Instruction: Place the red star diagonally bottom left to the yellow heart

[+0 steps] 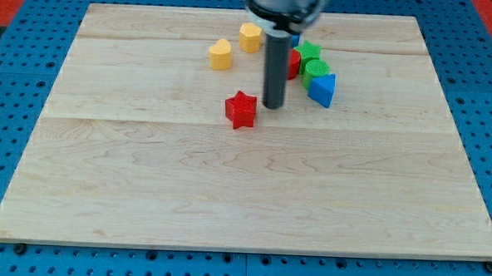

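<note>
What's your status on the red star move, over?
My tip down on the board, just right of the red star, not clearly touching. Star sits lower right of the yellow heart, not yet bottom left. Path leftward open.

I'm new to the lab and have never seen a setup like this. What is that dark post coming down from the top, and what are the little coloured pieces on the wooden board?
The dark post is the end of a robot arm. It has no hand; it only slides its lower end, my tip, along the board to push blocks, so nothing is held. There is one camera, looking down at a slant onto the wooden board, which lies on a blue pegboard.

Just to the view's left of my tip, and slightly lower, sits the red star, with a narrow gap between them. Toward the view's top left are two yellow blocks: the yellow heart and another yellow block. To the rod's right is a cluster: two green blocks, a blue block, and a red block partly hidden behind the rod.
</note>
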{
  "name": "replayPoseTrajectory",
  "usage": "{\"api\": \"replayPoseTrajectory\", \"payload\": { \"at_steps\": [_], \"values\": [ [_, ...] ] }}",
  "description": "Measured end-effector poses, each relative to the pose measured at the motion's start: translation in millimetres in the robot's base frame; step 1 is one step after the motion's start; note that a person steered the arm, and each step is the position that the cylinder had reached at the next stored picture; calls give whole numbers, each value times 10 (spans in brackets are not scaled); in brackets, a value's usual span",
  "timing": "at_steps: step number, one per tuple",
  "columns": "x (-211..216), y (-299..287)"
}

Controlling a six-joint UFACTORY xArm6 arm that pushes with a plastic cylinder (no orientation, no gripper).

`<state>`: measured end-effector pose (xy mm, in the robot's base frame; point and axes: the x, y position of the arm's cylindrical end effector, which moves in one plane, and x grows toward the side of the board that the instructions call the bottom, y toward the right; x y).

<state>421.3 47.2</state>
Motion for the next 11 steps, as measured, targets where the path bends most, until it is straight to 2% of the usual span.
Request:
{"api": "replayPoseTrajectory", "payload": {
  "at_steps": [1,2,4,5,8,11],
  "values": [
    [520,-89],
    [509,-302],
    [155,-452],
    [155,-673],
    [66,-608],
    [-144,-1057]
  ]
}}
